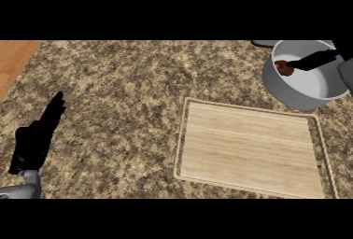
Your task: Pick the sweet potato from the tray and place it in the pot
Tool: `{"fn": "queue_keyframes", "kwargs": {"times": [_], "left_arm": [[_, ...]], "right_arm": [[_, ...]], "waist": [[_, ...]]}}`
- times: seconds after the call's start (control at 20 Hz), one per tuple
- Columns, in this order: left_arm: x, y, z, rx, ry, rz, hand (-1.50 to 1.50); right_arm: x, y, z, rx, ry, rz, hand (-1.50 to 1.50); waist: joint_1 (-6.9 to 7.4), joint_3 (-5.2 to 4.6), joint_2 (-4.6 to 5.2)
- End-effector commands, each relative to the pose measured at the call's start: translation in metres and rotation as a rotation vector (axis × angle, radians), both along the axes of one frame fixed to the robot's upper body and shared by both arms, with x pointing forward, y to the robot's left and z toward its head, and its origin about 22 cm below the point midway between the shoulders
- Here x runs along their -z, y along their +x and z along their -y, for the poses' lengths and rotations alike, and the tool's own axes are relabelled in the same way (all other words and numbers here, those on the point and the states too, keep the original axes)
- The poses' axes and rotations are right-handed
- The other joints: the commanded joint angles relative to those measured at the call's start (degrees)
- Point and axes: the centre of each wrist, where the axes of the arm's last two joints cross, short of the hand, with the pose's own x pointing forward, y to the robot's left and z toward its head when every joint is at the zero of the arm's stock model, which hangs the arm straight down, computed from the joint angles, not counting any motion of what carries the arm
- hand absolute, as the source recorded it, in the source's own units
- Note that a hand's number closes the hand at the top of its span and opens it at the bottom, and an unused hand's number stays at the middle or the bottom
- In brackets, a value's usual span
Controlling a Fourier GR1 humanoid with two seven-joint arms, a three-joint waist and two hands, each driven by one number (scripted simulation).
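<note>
Speckled brown-and-tan granite counter [124,84] fills most of the head view; a strip of orange-brown wood [14,58] shows at the upper left corner.

Tray [180,140]: light wood, rectangular, raised rim, lying flat on the counter right of centre, slightly rotated. Its grain runs side to side.

Pot [303,95]: grey metal, round, pale inside, standing at the upper right just beyond the tray's far right corner. A dark handle stub [263,44] sticks out at its upper left rim.

Sweet potato [283,68]: small reddish-brown piece, seen inside the pot's opening against the left inner wall. Whether it rests on the pot floor or is off it, cannot tell.

Right hand [314,59]: black, coming in from the right edge over the pot's mouth. Fingers point left, their tips touching the sweet potato. Only this narrow part of the hand shows; whether the fingers are closed on the piece or merely beside it cannot be told. A grey part of the forearm [346,74] shows at the right edge, beside the pot rim.

Left hand [38,137]: black, at the left side above the counter, well apart from tray and pot. Fingers straight and together, pointing up and away, holding nothing; resting. Grey forearm [24,186] below it at the lower left.
</note>
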Motion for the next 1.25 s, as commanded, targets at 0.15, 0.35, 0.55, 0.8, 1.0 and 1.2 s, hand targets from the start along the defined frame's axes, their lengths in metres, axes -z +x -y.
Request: {"fn": "queue_keyframes", "kwargs": {"times": [0.15,0.35,0.55,0.8,1.0,1.2], "left_arm": [[0.002,-0.005,0.007,-0.025,-0.003,-0.003,0.0],[0.008,0.003,0.002,-0.033,0.003,0.0,0.0],[0.007,-0.004,0.005,-0.031,0.004,-0.014,0.0],[0.003,-0.013,-0.003,-0.048,0.0,-0.015,0.0],[0.006,-0.008,-0.007,-0.037,-0.005,-0.016,0.0],[0.006,-0.008,-0.018,-0.056,-0.002,0.006,0.0]], "right_arm": [[0.017,-0.005,0.006,-0.064,0.201,0.134,-1.5],[-0.024,0.005,0.006,-0.083,0.505,0.233,-1.5],[-0.014,-0.012,0.041,-0.071,0.595,0.199,-1.5],[-0.019,-0.031,0.078,-0.109,0.625,0.099,-1.5],[-0.012,-0.053,0.11,-0.146,0.689,0.083,-1.5],[-0.007,-0.079,0.142,-0.121,0.726,0.115,-1.5]], "waist": [[-0.76,0.08,-0.34],[-1.35,0.0,-0.1],[-1.51,0.0,-0.44],[-1.72,-0.02,-0.77],[-2.21,0.0,-0.62],[-2.22,0.03,-0.51]]}}
